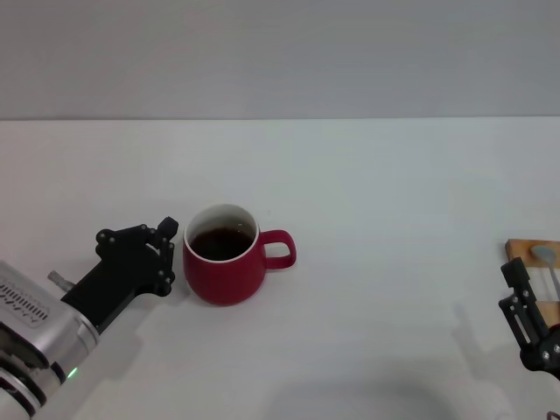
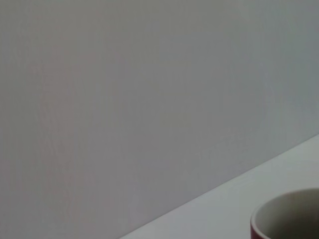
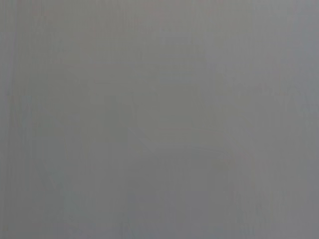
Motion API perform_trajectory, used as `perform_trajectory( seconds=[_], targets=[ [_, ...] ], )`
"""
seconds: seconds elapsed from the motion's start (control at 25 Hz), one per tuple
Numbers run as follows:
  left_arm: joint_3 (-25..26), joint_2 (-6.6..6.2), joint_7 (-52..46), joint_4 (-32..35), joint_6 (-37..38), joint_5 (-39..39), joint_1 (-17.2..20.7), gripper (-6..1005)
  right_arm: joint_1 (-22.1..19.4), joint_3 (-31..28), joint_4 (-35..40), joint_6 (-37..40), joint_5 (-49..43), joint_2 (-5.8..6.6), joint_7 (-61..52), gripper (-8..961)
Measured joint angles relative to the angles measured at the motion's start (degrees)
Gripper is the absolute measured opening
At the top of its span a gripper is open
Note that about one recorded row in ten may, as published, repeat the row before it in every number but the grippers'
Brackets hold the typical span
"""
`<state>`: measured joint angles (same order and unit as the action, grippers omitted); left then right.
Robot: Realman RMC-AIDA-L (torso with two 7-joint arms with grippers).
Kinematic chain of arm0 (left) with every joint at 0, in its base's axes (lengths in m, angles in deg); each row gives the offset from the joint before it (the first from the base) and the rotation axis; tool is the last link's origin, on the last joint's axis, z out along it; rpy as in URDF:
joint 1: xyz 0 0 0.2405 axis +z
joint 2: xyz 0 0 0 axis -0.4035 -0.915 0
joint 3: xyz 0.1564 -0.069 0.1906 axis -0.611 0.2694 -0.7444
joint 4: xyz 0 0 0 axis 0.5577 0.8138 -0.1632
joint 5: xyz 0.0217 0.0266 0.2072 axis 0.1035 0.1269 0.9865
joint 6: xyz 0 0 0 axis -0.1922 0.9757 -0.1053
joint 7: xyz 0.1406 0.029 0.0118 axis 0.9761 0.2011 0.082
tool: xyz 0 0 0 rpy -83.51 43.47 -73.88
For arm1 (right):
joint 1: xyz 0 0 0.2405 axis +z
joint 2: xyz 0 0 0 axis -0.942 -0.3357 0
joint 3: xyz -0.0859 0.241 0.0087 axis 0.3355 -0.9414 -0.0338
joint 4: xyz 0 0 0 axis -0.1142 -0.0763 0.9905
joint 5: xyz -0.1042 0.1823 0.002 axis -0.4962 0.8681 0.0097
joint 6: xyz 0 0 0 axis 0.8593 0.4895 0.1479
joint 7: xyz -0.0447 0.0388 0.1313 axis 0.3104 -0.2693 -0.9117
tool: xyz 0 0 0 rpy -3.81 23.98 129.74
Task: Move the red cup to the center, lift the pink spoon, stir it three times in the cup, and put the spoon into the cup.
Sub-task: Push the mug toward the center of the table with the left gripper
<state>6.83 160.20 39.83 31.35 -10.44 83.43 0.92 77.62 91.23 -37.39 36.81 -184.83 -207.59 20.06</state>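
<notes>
Dark-red cup holds dark liquid beside left pincer

I am looking down at a white table running back to a plain grey wall. A tan wooden block is sitting at its right edge.
</notes>
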Motion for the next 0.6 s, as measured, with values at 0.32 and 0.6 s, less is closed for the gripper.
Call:
perform_trajectory(
  seconds=[0.32, 0.6],
  targets=[
    [-1.3, 0.22, 0.0, -0.5, -0.4, 0.3, -1.2, -2, -0.1, 0.0, 0.0, 0.0, -0.1, -0.06, 0.0, 687],
    [-3.4, 0.35, 0.0, -2.1, -0.4, 0.4, -1.1, -2, 0.1, 0.0, -0.1, 0.0, -0.1, -0.09, 0.0, 687]
  ],
)
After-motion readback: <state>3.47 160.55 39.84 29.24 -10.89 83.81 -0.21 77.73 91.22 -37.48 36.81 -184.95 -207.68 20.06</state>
